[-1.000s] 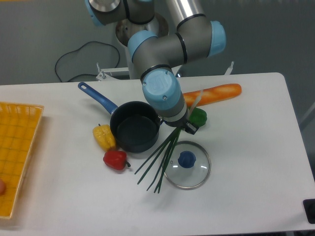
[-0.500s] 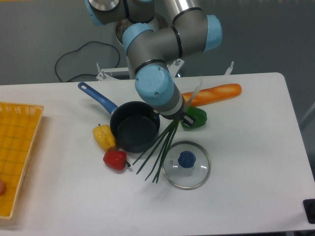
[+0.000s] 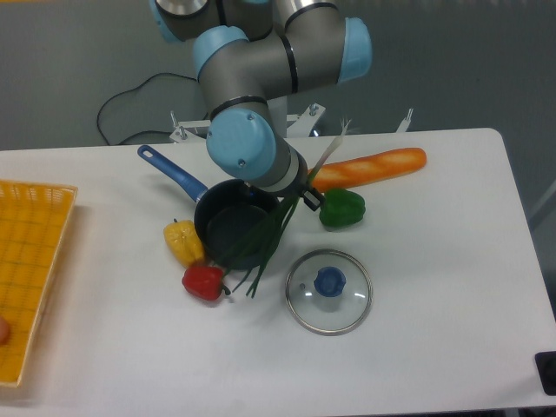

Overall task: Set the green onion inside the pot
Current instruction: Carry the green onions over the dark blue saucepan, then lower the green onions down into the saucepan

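Fingers [image 3: 306,193] are clamped on the green onion [image 3: 276,236] near its pale end, holding it slantwise above the pot [image 3: 236,233] on the desk [image 3: 434,287]; its dark stalks cross the pot's right rim, tips beside the red pepper [image 3: 203,281].

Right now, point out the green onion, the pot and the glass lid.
green onion [image 3: 265,250], fixed camera, on the dark stalks.
pot [image 3: 208,247], fixed camera, on the front wall.
glass lid [image 3: 329,281], fixed camera, on the blue knob.

A glass lid [image 3: 328,291] lies on the desk [image 3: 434,330], with a green pepper [image 3: 341,208] and baguette [image 3: 373,167] behind. A yellow pepper [image 3: 182,241] and red pepper [image 3: 202,281] sit left; a yellow basket [image 3: 30,261] at the edge.
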Robot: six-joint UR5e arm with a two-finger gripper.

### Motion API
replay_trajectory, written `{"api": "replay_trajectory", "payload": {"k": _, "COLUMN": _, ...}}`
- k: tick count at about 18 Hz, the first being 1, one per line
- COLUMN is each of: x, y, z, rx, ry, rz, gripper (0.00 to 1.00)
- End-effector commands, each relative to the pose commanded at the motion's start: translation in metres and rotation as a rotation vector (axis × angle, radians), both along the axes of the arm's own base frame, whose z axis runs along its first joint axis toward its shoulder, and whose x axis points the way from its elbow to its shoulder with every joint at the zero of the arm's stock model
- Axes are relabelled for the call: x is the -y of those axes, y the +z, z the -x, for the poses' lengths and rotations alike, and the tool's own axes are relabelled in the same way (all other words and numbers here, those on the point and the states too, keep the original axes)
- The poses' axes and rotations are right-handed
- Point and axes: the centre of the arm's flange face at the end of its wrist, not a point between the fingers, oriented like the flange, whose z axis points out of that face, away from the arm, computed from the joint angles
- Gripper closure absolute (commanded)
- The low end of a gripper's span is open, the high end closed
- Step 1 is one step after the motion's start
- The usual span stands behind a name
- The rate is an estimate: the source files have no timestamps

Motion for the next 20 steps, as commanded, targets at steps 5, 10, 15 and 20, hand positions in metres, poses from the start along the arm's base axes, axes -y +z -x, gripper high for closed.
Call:
{"api": "replay_trajectory", "payload": {"k": 5, "x": 0.009, "y": 0.008, "z": -0.013, "rx": 0.021, "ry": -0.042, "rz": 0.054, "gripper": 1.0}}
{"api": "replay_trajectory", "payload": {"k": 10, "x": 0.016, "y": -0.009, "z": -0.023, "rx": -0.001, "ry": -0.126, "rz": 0.182, "gripper": 1.0}}
{"api": "replay_trajectory", "payload": {"k": 15, "x": 0.022, "y": -0.023, "z": -0.029, "rx": 0.023, "ry": -0.129, "rz": 0.207, "gripper": 1.0}}
{"api": "replay_trajectory", "payload": {"k": 20, "x": 0.021, "y": -0.032, "z": -0.036, "rx": 0.026, "ry": -0.135, "rz": 0.221, "gripper": 1.0}}
